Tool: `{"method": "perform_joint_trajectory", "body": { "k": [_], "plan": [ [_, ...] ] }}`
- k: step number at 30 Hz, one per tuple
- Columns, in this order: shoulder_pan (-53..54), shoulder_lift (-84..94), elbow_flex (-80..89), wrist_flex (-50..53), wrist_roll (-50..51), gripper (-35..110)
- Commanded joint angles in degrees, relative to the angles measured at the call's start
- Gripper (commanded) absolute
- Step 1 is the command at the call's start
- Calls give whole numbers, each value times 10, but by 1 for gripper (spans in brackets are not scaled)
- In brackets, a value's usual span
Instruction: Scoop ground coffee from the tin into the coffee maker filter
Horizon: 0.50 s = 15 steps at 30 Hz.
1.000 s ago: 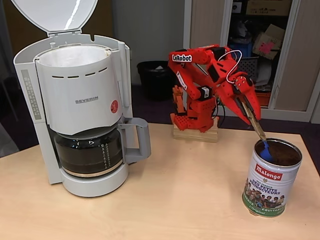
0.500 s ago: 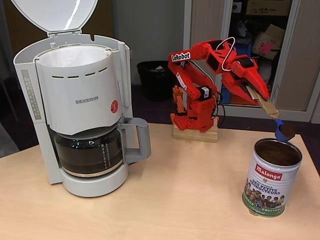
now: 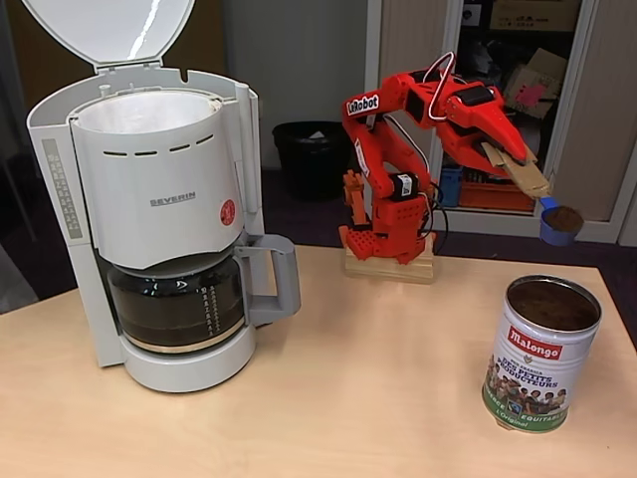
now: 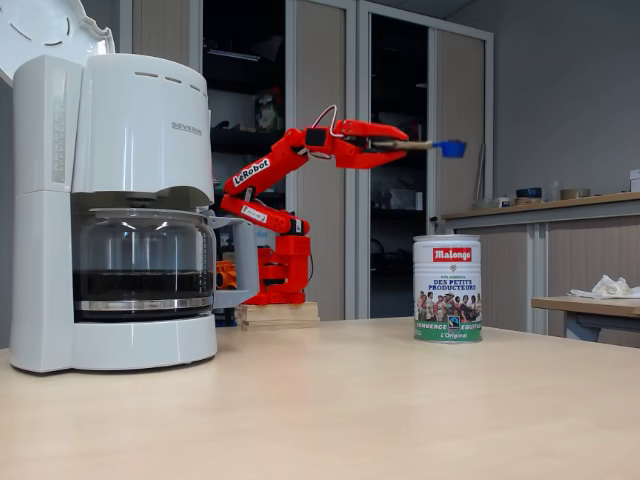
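Fingers (image 3: 518,169) of mine are clamped on a blue scoop's (image 3: 559,221) handle, holding it above the open tin (image 3: 540,354) on the tabletop (image 3: 348,398). Across it stands the coffee maker (image 3: 164,219), its paper filter (image 3: 144,110) uncovered. Ground coffee (image 3: 565,216) fills the scoop.

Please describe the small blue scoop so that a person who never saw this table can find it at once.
Start at the red robot arm on the wooden table. Follow it to its pincer, which holds a flat light-brown handle; the blue scoop sits at that handle's end, in the air above the coffee tin. It is the one small blue cup, filled with brown ground coffee.
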Motion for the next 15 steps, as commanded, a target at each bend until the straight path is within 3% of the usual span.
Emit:
{"method": "perform_joint_trajectory", "body": {
  "k": [1,15],
  "plan": [
    [18,-62,-86,-5,10,0],
    [95,-236,-282,11,11,0]
  ]
}}
